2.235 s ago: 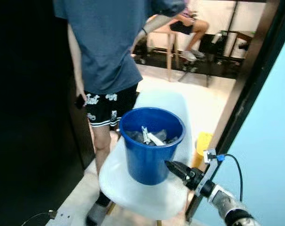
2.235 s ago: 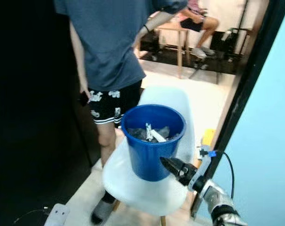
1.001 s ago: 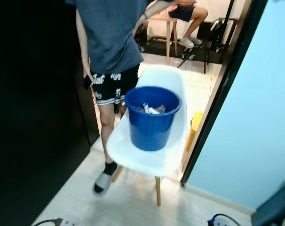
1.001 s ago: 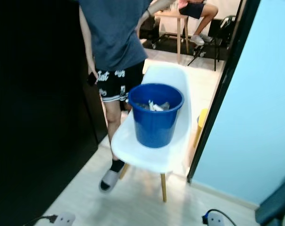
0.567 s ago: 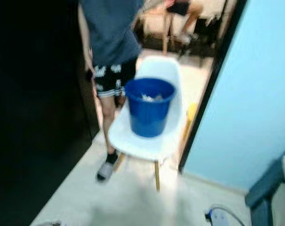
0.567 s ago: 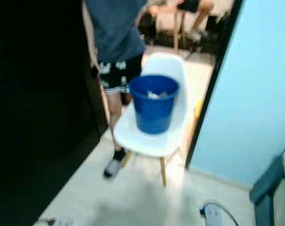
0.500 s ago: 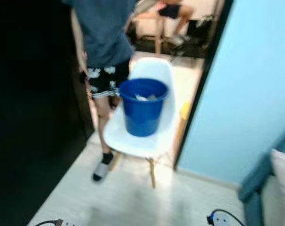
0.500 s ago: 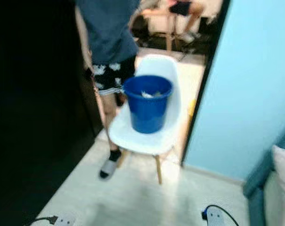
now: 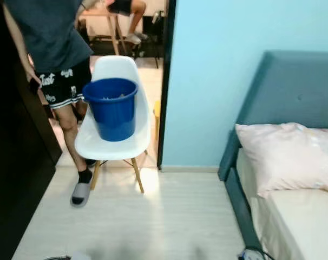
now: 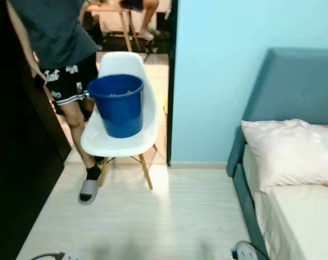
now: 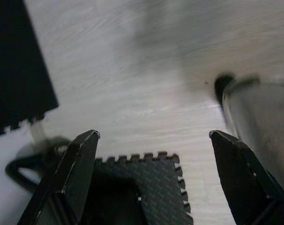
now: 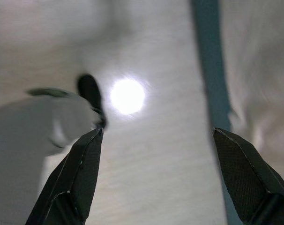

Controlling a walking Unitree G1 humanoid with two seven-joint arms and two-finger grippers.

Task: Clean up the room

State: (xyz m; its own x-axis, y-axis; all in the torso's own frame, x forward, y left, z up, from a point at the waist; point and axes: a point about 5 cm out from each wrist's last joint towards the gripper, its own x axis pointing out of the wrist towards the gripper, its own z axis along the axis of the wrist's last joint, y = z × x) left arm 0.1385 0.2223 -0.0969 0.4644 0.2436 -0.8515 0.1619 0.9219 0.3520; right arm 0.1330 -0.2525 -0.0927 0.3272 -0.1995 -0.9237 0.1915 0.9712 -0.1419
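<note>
Left eye view: blue bucket (image 9: 112,108) sits on white chair (image 9: 116,142).

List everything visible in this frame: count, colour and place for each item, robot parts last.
bucket: 1, blue, standing on the chair seat, some pale scraps inside
chair: 1, white with wooden legs, in the doorway beside the blue wall
person: 1, grey-blue shirt, black patterned shorts, standing at the chair's left side
seated person: 1, legs showing at a wooden table in the room beyond the doorway
bed: 1, teal frame and headboard, against the wall on the right
pillow: 1, pale pink, at the head of the bed
left arm: 1, only a small part showing, at the bottom edge
right arm: 1, only a small part showing, at the bottom edge
</note>
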